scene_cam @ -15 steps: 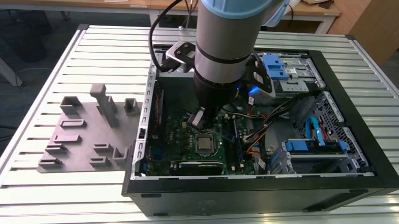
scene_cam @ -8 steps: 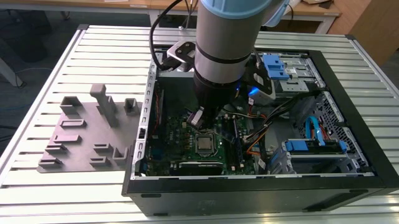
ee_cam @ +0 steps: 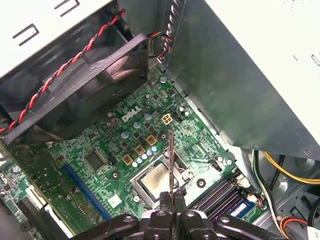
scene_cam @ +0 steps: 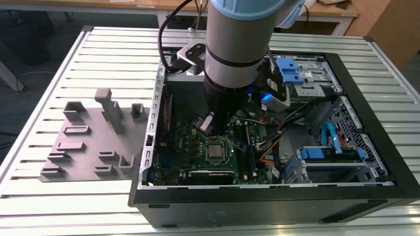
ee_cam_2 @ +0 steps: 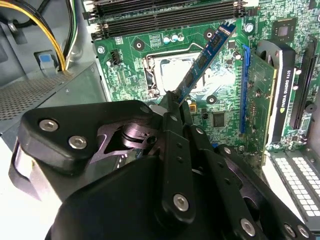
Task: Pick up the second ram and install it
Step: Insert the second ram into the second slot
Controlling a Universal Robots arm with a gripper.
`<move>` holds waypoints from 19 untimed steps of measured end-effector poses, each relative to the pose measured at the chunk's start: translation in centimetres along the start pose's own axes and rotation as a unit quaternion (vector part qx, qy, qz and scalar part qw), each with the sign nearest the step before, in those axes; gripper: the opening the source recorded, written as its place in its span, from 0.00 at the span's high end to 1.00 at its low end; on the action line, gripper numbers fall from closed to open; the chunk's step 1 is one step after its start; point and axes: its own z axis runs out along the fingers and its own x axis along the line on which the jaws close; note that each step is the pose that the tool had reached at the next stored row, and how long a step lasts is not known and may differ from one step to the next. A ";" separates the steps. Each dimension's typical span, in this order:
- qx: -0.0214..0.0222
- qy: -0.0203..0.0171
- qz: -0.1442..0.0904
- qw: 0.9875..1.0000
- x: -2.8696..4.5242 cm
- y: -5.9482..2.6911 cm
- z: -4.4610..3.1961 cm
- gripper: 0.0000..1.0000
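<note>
Two black fingers (ee_cam_2: 174,131) of the gripper (ee_cam_2: 176,103) are pinched tight on the second ram (ee_cam_2: 205,57), clamping the blue-green strip at one end, and in the second wrist view its free end reaches out across the board with the gold contact edge showing. In the first wrist view the same stick (ee_cam: 171,160) is seen edge-on, a thin dark line rising out of the closed gripper (ee_cam: 173,200). Right underneath it, there's the CPU socket (ee_cam: 157,180) with its bare metal lid, so the ram is held in the air above the motherboard (ee_cam: 115,145), over the socket and not in a slot. Just beyond the socket lie the long black memory slots (ee_cam: 220,195), and a blue stick (ee_cam: 239,207) looks seated in the row beside them. In the second wrist view the slots (ee_cam_2: 165,15) run across past the ram's tip, and a graphics card (ee_cam_2: 280,90) stands off to one side. Farther out, a black case fan (ee_cam: 75,85) leans over the board with a red-and-black twisted wire (ee_cam: 65,70) draped across it, and yellow cables (ee_cam: 290,172) curl by the case wall. Pull back to the exterior view: the arm (scene_cam: 236,44) plunges into the open computer case (scene_cam: 367,123), gripper (scene_cam: 205,124) low over the board, and the case lies on a slatted metal table (scene_cam: 98,59). Well away on the exterior view's left sits a grey fixture tray (scene_cam: 85,142).
</note>
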 end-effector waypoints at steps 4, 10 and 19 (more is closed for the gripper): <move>0.001 -0.001 0.012 1.000 0.00 0.00 0.00 0.89; 0.002 -0.002 0.029 1.000 0.00 0.00 0.01 0.89; 0.004 -0.003 0.053 0.999 0.00 0.00 0.02 0.89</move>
